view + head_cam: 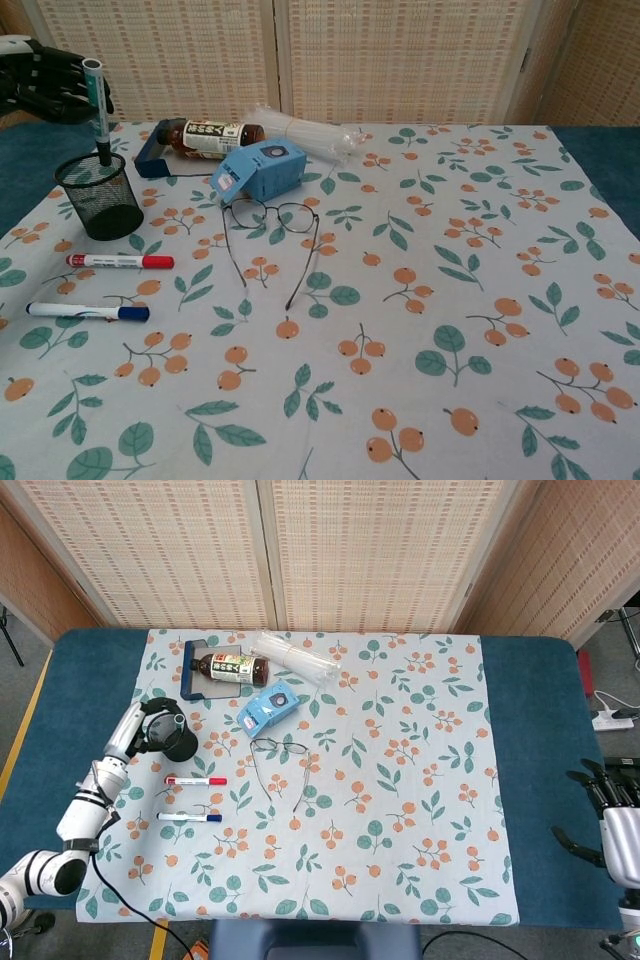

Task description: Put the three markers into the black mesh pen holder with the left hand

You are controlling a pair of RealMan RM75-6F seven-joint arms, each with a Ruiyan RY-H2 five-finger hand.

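A blue tabletop [90,695] fills most of the head view, and a pale cloth printed with orange berries and green leaves [400,780] covers its middle. At the upper left of that cloth lie a clear bundle of plastic [293,656], a brown bottle [231,667] on its side in a dark blue holder [192,672], and just below them a light blue box [268,706]. A pair of wire-rimmed glasses [282,758] sits unfolded near the centre left. The left robot hand [45,82] shows at the upper left corner of the chest view, its dark fingers closed around a green-capped marker [98,112] held upright, with the marker's lower tip at the rim of the black mesh pen holder [100,197] or just inside it; the pictures do not settle which. The holder stands upright on the left part of the cloth. Below it, lying flat and roughly parallel, are a red-capped marker [119,261] and, nearer the bottom of the frame, a blue-capped marker [87,311], both outside the holder and apart from each other. The right robot hand [612,820] rests at the lower right edge of the head view over the bare blue surface, fingers spread and holding nothing.
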